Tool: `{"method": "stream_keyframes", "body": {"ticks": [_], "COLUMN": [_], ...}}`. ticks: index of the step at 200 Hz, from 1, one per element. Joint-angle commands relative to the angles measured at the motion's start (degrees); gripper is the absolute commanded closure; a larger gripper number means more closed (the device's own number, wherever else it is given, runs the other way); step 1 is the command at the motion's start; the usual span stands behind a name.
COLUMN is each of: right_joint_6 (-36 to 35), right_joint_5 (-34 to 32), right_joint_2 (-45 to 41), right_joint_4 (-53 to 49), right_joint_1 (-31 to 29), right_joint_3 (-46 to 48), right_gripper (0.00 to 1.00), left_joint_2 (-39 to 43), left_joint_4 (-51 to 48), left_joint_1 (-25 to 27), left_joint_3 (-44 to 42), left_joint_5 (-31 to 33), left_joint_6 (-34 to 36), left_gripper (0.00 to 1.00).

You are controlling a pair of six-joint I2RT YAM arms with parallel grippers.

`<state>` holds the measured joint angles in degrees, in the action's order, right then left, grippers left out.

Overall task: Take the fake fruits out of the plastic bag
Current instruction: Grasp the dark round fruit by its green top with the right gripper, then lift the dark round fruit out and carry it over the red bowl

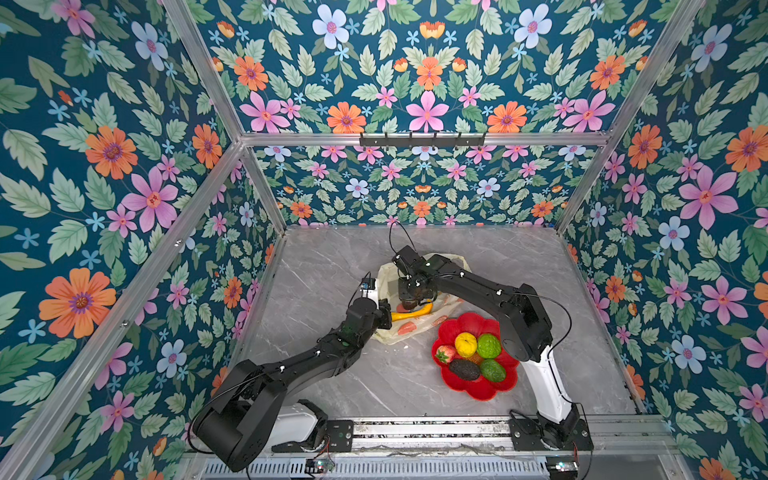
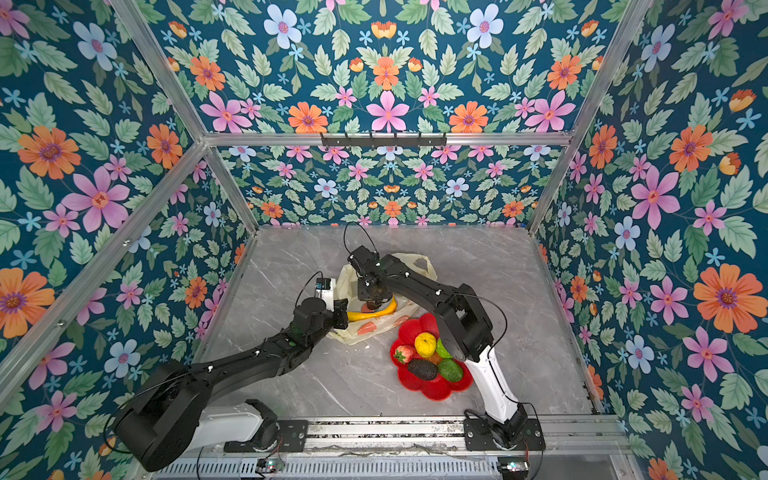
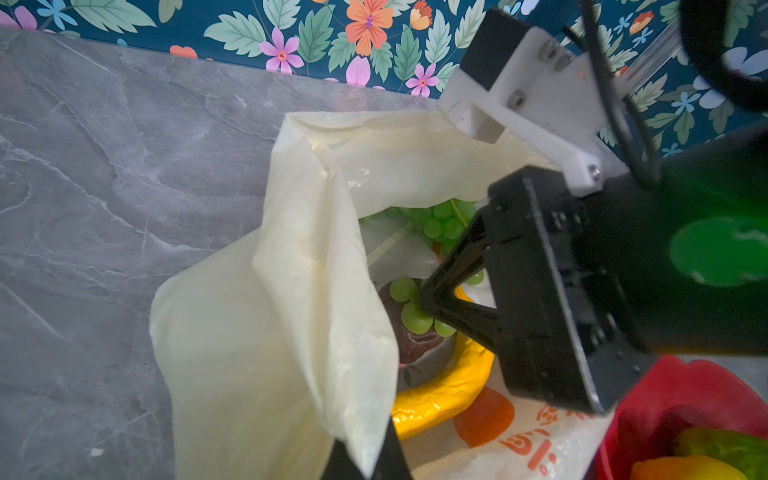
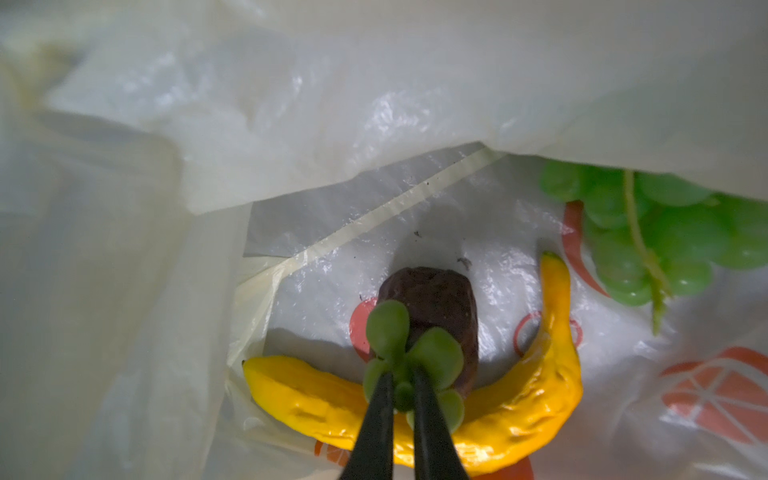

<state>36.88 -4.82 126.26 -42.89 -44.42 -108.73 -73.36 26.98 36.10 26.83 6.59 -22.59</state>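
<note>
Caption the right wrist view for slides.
Inside the plastic bag, the right tool pinches a small green grape bunch over a dark fruit and banana.

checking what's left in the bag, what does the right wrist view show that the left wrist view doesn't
Only right wrist: the yellow toy banana end to end, and a head-on look at the right pincer shut on the small green grape bunch. Only left wrist: the red flower-shaped plate, grey marble table, and the left pincer clamping the pale-yellow plastic bag. Both: bag, banana, dark brown fruit, larger green grape bunch.
</note>
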Motion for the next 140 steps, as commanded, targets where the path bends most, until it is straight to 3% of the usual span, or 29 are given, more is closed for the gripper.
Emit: {"method": "stream_keyframes", "body": {"ticks": [1, 140], "right_joint_6": [-0.82, -1.81], "right_joint_5": [0.68, 3.41], "right_joint_2": [-0.98, -8.64], "right_joint_4": [-0.55, 2.78], "right_joint_1": [-0.05, -0.05], "right_joint_3": [0.43, 5.06], "right_gripper": [0.92, 0.95], "left_joint_2": [0.24, 0.06], "left_joint_4": [0.20, 0.09], "left_joint_1": [-0.06, -0.11], "left_joint_3": [-0.05, 0.11], "left_joint_5": [0.89, 1.11], "left_joint_6": [0.33, 0.35], "left_gripper": [0.98, 0.98]}}
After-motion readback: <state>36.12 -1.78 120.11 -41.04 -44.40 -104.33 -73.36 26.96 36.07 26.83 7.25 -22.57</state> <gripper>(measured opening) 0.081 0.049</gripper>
